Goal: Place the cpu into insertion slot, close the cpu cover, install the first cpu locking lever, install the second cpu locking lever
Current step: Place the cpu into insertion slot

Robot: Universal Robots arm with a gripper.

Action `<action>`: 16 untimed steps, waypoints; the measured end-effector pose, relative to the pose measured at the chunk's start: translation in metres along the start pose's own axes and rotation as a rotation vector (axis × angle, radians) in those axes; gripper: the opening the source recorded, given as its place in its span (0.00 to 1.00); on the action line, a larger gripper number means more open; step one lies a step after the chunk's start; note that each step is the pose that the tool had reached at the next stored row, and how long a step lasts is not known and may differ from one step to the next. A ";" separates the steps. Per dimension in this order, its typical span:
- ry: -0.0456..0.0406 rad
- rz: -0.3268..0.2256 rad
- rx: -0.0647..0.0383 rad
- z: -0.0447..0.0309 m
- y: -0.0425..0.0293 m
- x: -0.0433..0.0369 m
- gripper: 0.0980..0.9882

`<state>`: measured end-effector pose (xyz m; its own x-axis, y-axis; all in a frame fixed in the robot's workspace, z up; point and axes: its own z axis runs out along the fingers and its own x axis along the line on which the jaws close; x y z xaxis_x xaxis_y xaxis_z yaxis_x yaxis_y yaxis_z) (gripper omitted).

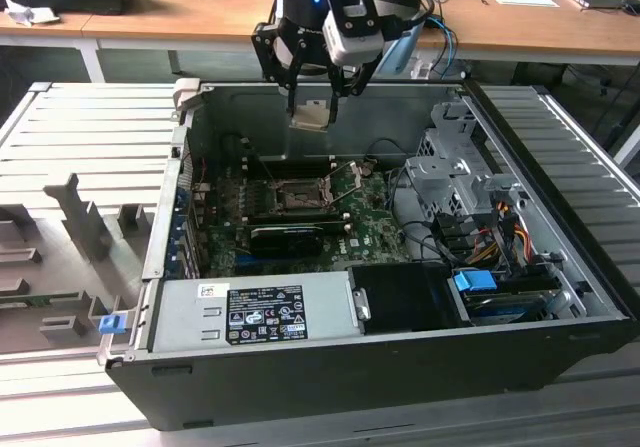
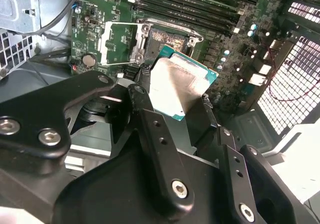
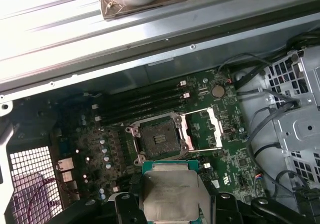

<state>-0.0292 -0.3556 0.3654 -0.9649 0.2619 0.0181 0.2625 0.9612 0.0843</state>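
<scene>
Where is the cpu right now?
In the exterior view the cpu is gripped in the pincer, raised over the open case, clear of the insertion slot below.

Bright light, patchy glare, dark shadows

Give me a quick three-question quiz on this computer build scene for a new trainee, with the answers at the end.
1. True or false: the cpu already sits in the insertion slot.
2. The cpu cover is: A) closed over the slot, B) swung open, off the slot, C) lying on the wooden desk.
3. Fill in: the gripper is shut on the ____ above the open computer case.

Key: 1 false, it is held above the board; 2 B; 3 cpu.
</scene>
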 end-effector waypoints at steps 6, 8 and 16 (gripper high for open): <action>-0.0016 0.019 0.000 0.0005 -0.0001 0.0000 0.48; -0.0020 0.024 0.000 0.0005 -0.0001 0.0000 0.48; -0.0036 0.042 -0.001 0.0007 -0.0001 0.0000 0.48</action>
<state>-0.0292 -0.3556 0.3648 -0.9530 0.3025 0.0180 0.3029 0.9493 0.0843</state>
